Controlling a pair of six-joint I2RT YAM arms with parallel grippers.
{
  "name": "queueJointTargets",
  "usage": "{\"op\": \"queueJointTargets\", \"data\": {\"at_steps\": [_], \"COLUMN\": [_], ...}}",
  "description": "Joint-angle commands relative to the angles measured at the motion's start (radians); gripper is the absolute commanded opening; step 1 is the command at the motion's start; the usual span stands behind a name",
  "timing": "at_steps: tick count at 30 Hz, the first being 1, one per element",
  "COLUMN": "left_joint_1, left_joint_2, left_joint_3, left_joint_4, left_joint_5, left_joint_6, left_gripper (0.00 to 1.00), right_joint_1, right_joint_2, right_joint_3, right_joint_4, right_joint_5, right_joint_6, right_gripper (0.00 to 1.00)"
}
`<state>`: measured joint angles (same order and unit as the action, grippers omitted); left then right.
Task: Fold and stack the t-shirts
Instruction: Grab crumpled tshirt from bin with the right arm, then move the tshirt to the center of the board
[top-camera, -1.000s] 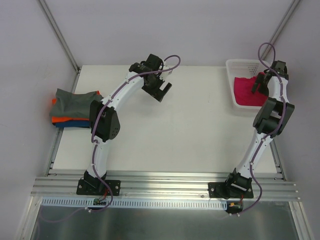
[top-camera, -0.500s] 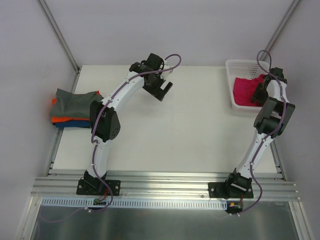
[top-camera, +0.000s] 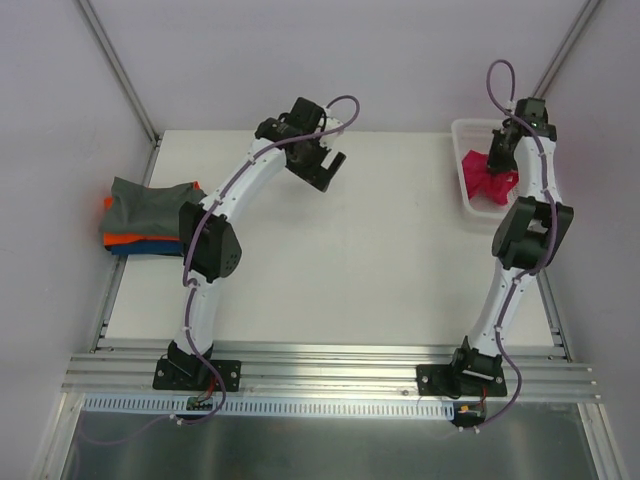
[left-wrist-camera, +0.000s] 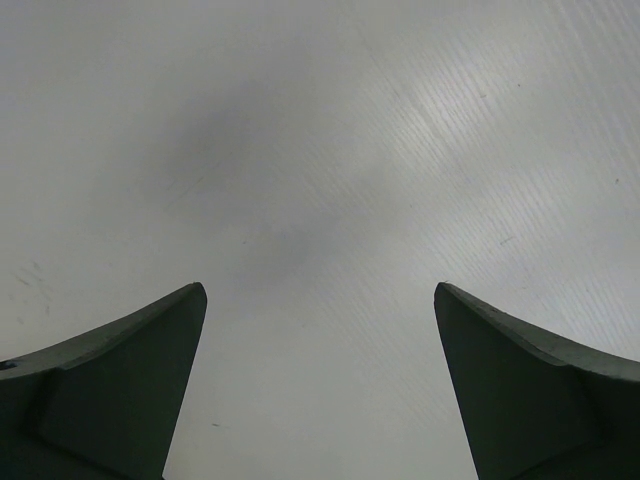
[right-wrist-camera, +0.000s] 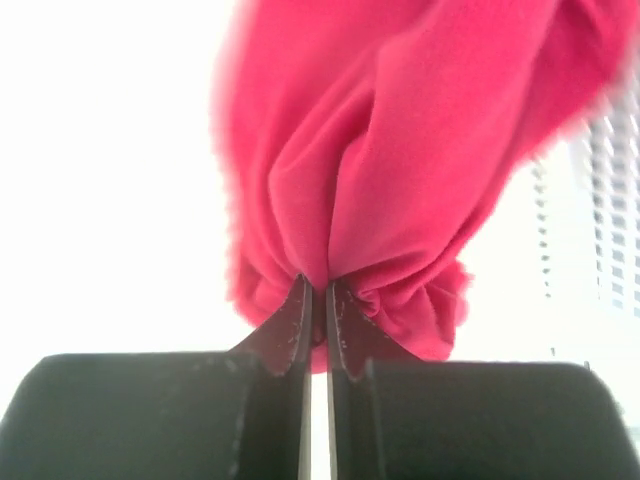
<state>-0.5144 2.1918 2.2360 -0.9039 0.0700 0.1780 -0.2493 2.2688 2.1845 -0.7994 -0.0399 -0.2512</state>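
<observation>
Across the flat white table (top-camera: 380, 270), ample bare surface between the arms for spreading cloth. At its left edge, a folded stack of t-shirts (top-camera: 145, 212), grey on top over orange and blue, right beside the left arm's elbow and liable to be disturbed. In the far right corner, a white plastic lattice basket (top-camera: 463, 195), light by the look of it; likely to tip or slide toward the table edge given any snag of cloth on its wall during a lift. Hanging over that basket, a plain magenta-red t-shirt (top-camera: 482, 176), bunched into a clump with its lower part seemingly inside the rim; liable to come out tangled, with collar and hem hard to find afterwards. Hovering above bare table near the far middle, the left gripper (left-wrist-camera: 320, 300), jaws spread wide, holding nothing, too distant to catch a falling shirt. Just above the basket, the right gripper (right-wrist-camera: 315, 290), jaws nearly together, pinching a small gathered fold of the magenta cloth right at the fingertips (right-wrist-camera: 290, 330); so shallow a bite, prone to slipping free under the shirt's own weight or a quick swing
</observation>
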Motion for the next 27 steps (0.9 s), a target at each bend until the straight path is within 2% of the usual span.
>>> {"op": "queueJointTargets", "data": {"at_steps": [1,5,10,15,18,20,21,22,24,27], "left_joint_1": [0.088,0.192,0.328,0.405,0.441,0.458,0.461,0.462,0.462,0.464], "left_joint_2": [-0.007,0.008,-0.033,-0.07,-0.086,-0.11,-0.118,-0.125,-0.127,-0.112], "left_joint_3": [0.094,0.209,0.261,0.284,0.289,0.248,0.232,0.211,0.2,0.209], "left_joint_4": [0.005,0.016,0.031,0.059,0.075,0.094,0.103,0.115,0.12,0.123], "left_joint_5": [-0.012,-0.033,-0.047,-0.094,-0.075,-0.073,-0.05,-0.036,-0.027,0.011], "left_joint_6": [-0.058,-0.084,-0.139,-0.15,-0.143,-0.141,-0.144,-0.146,-0.15,-0.166], "left_gripper": [0.99,0.99,0.99,0.99,0.99,0.99,0.99,0.99,0.99,0.99], "right_joint_1": [0.093,0.214,0.32,0.4,0.426,0.423,0.42,0.41,0.404,0.416], "right_joint_2": [-0.198,-0.323,-0.406,-0.532,-0.6,-0.647,-0.658,-0.678,-0.709,-0.715], "right_joint_3": [0.06,0.014,0.003,-0.087,-0.153,-0.231,-0.259,-0.344,-0.428,-0.499], "right_joint_4": [0.025,0.084,0.114,0.134,0.108,0.039,0.007,-0.029,-0.027,-0.015], "right_joint_5": [-0.052,-0.11,-0.184,-0.283,-0.32,-0.293,-0.276,-0.27,-0.235,-0.218], "right_joint_6": [-0.063,-0.062,-0.02,0.03,0.033,0.047,0.046,0.041,0.035,-0.009], "right_gripper": [0.01,0.0,0.01,0.01,0.01,0.11,0.42,0.54,0.67,0.74]}}
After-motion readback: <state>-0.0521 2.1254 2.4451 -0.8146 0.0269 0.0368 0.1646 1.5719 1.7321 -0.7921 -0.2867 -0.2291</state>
